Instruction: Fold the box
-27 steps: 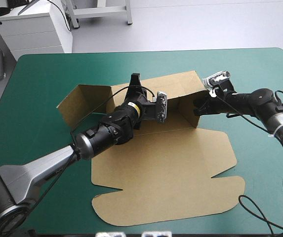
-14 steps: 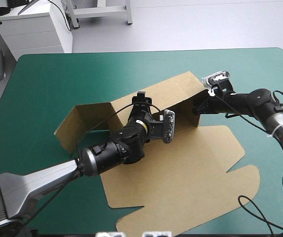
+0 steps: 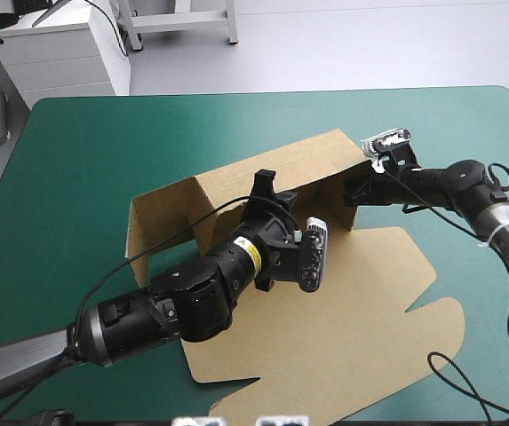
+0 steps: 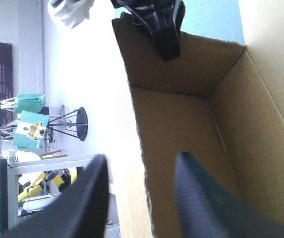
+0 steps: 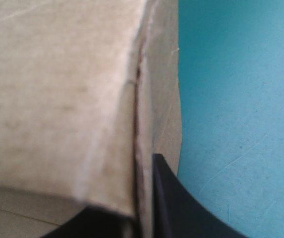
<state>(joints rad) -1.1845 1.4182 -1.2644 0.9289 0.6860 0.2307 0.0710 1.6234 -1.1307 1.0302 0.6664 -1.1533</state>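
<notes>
While the right gripper [image 3: 353, 189] pinches a corner of the box [image 3: 343, 302], the left gripper [image 4: 142, 158] straddles its back wall, fingers apart.

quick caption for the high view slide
Left pincer open astride the raised back wall of the brown box, right pincer clamping its right corner, front panels flat on the teal-green table.

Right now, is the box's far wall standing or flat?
Standing: the box has its far wall upright; the near panel lies flat.

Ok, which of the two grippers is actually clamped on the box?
The right gripper: it is shut on the raised end wall of the box. The left gripper is open, fingers apart astride the long wall.
</notes>
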